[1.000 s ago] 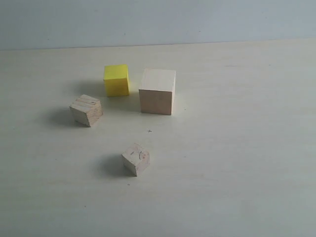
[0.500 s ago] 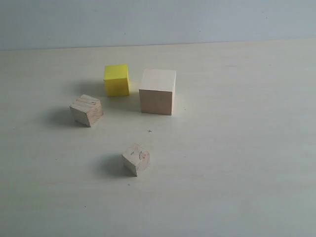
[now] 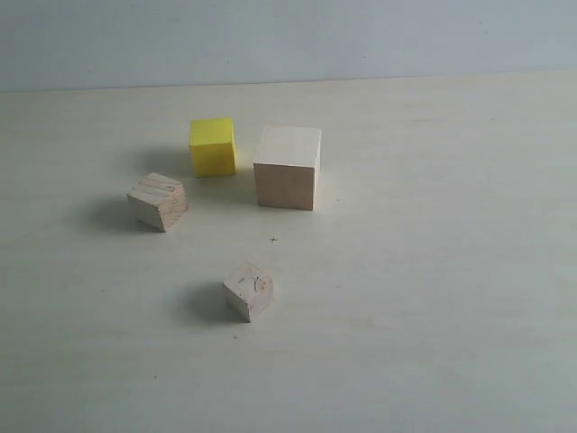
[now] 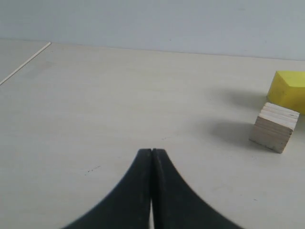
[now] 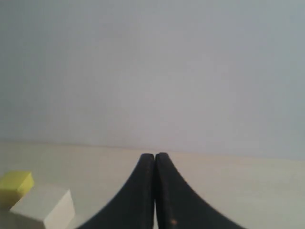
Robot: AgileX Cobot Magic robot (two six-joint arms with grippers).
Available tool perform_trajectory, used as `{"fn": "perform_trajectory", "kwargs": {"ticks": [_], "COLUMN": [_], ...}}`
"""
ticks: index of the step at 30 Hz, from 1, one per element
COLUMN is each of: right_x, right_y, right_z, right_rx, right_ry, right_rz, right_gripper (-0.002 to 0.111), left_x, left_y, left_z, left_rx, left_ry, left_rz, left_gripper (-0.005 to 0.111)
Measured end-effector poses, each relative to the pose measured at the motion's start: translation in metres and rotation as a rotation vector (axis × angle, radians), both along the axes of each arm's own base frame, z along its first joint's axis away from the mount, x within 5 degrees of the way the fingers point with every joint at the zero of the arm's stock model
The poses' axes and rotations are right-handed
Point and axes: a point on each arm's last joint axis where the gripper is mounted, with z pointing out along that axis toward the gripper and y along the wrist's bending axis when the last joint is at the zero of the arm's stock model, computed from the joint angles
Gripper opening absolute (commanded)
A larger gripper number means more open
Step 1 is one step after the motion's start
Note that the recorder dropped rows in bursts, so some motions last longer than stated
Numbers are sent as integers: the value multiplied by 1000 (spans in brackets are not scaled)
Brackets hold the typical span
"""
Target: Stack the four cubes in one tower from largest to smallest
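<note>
Four cubes sit apart on the pale table [image 3: 433,271]. The large pale wooden cube [image 3: 288,168] stands at the middle back, with the bright yellow cube [image 3: 213,146] just left of it. A smaller bare wooden cube [image 3: 158,201] lies further left and the smallest cube [image 3: 249,290], with a knot mark, is nearest the front. Neither arm shows in the exterior view. My left gripper [image 4: 151,151] is shut and empty, well short of the small wooden cube [image 4: 275,127] and yellow cube [image 4: 288,89]. My right gripper [image 5: 155,155] is shut and empty, away from the large cube [image 5: 44,206] and yellow cube [image 5: 15,186].
A pale grey wall [image 3: 288,41] runs behind the table. The table's edge [image 4: 24,64] shows as a thin line in the left wrist view.
</note>
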Motion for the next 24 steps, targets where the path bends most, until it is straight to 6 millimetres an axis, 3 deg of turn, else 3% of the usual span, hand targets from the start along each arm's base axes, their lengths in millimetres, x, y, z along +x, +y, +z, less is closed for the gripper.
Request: {"fn": "perform_trajectory", "kwargs": {"ticks": [4,9,21,24], "right_x": [28,47,63,71], "right_y": [21,43,46,45], "right_z": [5,0,-5,-7], "right_rx": [-24,-38,26,28], "right_ry": [115,144,146,133], "right_rz": [187,346,325,287], "right_gripper": [0,0,0,6], "left_x": [0,0,0,0], "left_y": [0,0,0,0], "left_z": [0,0,0,0], "left_rx": [0,0,0,0], "left_ry": [0,0,0,0], "left_rz": [0,0,0,0], "left_gripper": [0,0,0,0]}}
